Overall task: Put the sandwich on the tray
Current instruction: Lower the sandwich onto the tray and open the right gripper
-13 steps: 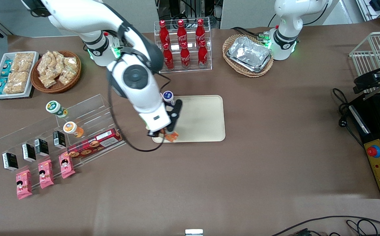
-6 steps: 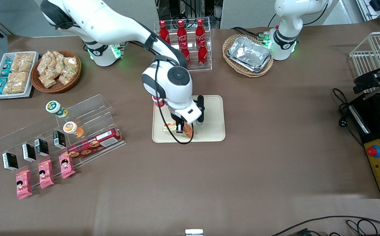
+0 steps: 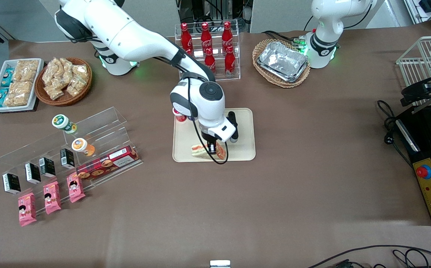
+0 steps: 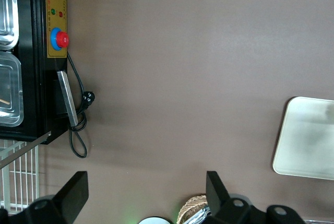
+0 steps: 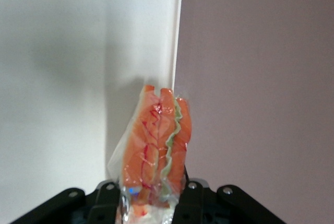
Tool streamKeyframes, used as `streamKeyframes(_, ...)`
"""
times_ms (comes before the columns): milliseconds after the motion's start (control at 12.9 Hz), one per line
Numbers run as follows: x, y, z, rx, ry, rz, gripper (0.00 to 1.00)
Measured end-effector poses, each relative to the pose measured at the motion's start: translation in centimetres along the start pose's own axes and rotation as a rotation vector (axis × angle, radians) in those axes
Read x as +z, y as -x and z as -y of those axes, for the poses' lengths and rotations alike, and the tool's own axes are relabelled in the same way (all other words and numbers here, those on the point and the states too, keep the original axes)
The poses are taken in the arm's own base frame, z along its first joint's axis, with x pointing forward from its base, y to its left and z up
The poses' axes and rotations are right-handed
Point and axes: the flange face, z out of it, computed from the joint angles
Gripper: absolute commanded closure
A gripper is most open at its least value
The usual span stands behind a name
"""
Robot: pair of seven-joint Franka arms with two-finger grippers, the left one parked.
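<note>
Gripper [image 3: 213, 148] has carried the sandwich [image 3: 203, 151] inward from the tray [image 3: 242, 128] corner; jaws clamped on it, low over the near edge. Release looks next.

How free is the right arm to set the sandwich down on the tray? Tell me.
Probably free. The hand holds the sandwich over the tray near its front rim, with bare tray beneath; the red-capped bottle stands at a corner, well clear.

Robotics lab mocked up as snack shop: brown tabletop [image 3: 275, 193], acrylic cola rack [image 3: 208, 52], emergency-stop box [image 3: 429, 186], loose cables [image 3: 386, 253].
</note>
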Motion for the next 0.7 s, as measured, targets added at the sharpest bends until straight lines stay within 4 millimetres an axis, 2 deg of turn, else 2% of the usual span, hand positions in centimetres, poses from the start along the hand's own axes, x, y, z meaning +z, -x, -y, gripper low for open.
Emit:
streamKeyframes(542,1.8,-2.6,3.1,-0.058,-0.009,-0.023,0.62)
streamKeyframes(619,2.1,-2.7,3.4,-0.063,-0.014,-0.02,0.57)
streamKeyframes(696,2.3,-2.7,3.6,-0.066,-0.017,-0.018,0.32)
